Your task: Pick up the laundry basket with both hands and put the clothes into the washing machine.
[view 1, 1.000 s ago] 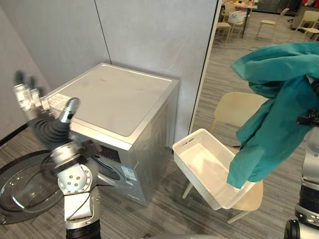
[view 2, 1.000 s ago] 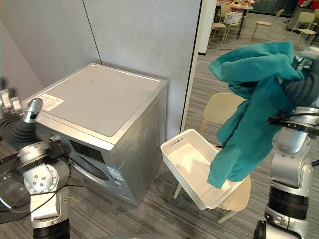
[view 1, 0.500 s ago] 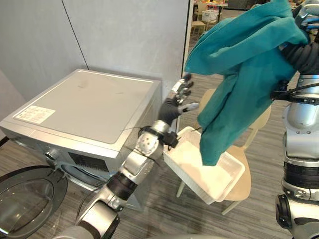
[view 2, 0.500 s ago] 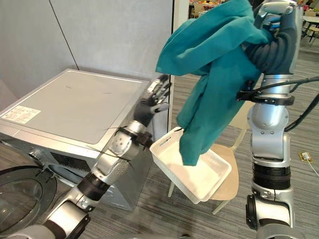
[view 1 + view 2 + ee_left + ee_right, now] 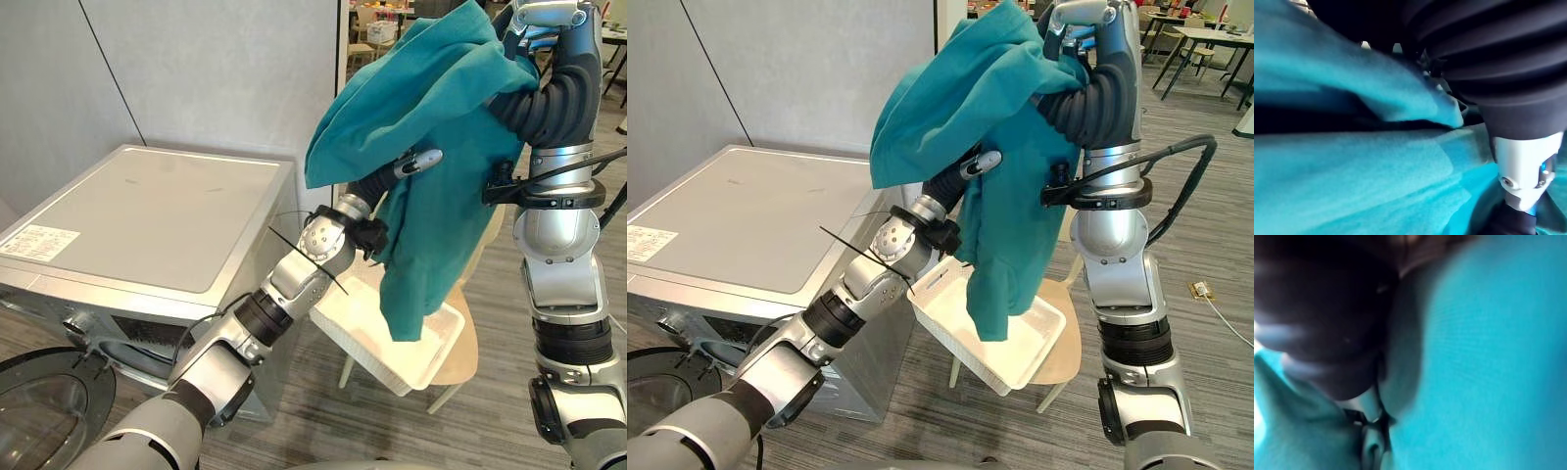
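A large teal garment (image 5: 431, 88) hangs high in the air over the white laundry basket (image 5: 353, 315). My right hand (image 5: 1080, 14) is raised at the top of the view, shut on the garment's upper edge. My left hand (image 5: 419, 159) reaches up from the lower left into the garment's folds and is mostly hidden under the cloth. The basket holds nothing else and rests tilted on a chair. The silver washing machine (image 5: 147, 211) stands on the left with its round door (image 5: 39, 411) swung open. Teal cloth (image 5: 1352, 171) lies close in front of the left wrist camera.
The beige chair (image 5: 470, 338) under the basket stands right of the washing machine. A grey wall (image 5: 196, 69) runs behind the machine. More chairs and tables (image 5: 1195, 39) stand far back on the right. The floor is wood planks.
The camera has turned. My left hand has moved across from the left into the hanging garment. My right hand still holds the garment high.
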